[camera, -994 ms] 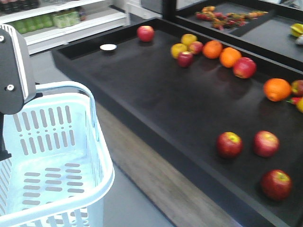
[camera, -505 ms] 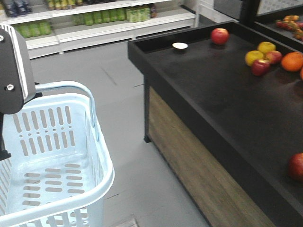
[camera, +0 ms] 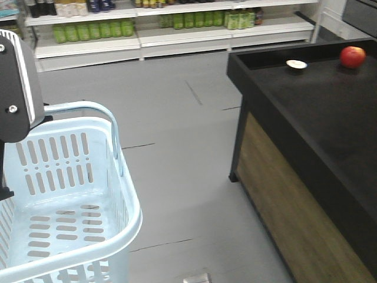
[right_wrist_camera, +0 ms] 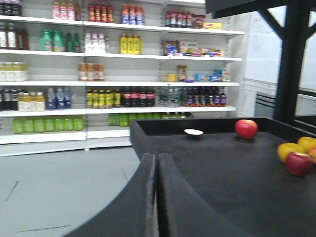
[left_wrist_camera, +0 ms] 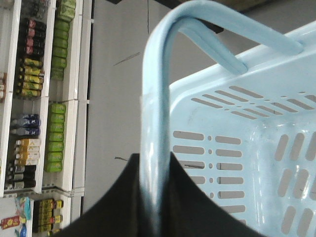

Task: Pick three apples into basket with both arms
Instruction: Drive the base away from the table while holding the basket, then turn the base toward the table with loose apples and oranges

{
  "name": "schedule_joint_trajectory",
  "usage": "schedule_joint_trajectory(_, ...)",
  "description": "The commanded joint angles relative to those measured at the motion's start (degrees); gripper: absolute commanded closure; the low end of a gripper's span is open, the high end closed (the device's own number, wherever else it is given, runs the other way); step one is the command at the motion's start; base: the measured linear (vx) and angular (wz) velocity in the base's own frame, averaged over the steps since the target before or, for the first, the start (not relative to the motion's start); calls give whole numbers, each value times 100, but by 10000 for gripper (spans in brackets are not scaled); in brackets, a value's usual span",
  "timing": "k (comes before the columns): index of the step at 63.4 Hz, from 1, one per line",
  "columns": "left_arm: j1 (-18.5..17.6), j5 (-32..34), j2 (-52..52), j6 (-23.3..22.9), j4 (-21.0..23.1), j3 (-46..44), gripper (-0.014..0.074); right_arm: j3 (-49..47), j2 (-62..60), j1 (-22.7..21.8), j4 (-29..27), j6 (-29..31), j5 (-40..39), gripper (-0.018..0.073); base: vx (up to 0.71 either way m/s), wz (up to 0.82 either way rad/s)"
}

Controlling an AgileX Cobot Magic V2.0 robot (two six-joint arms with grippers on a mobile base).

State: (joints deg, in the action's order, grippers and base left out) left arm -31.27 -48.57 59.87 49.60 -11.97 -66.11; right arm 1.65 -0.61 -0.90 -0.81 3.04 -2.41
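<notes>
The pale blue basket [camera: 131, 207] hangs at the lower left of the front view, with nothing inside it. My left gripper [left_wrist_camera: 155, 160] is shut on the basket's hoop handle [left_wrist_camera: 157, 98], one dark finger on each side of the bar. My right gripper [right_wrist_camera: 156, 157] is shut with nothing in it, out over the floor beside the black table. One red apple [camera: 352, 56] lies at the table's far corner, and the right wrist view shows this apple [right_wrist_camera: 246, 129] too. A second red apple [right_wrist_camera: 299, 163] sits at that view's right edge beside yellow fruit [right_wrist_camera: 290, 149].
The black raised-edge display table [camera: 306, 118] with a wood-panelled side fills the right. A small white dish [camera: 296, 64] lies near its far corner. Shelves of bottles [camera: 147, 23] line the back wall. Grey floor [camera: 177, 147] lies between basket and table.
The front view has swung left: the table and its fruit slid to the right, leaving one apple in sight. The basket stays in the same place in the frame.
</notes>
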Motion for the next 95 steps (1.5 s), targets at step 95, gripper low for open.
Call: schedule_joint_trajectory(95, -7, 413, -89, -76, -34, -184, 603, 84, -58, -26, 36, 3, -386, 566, 5, 18)
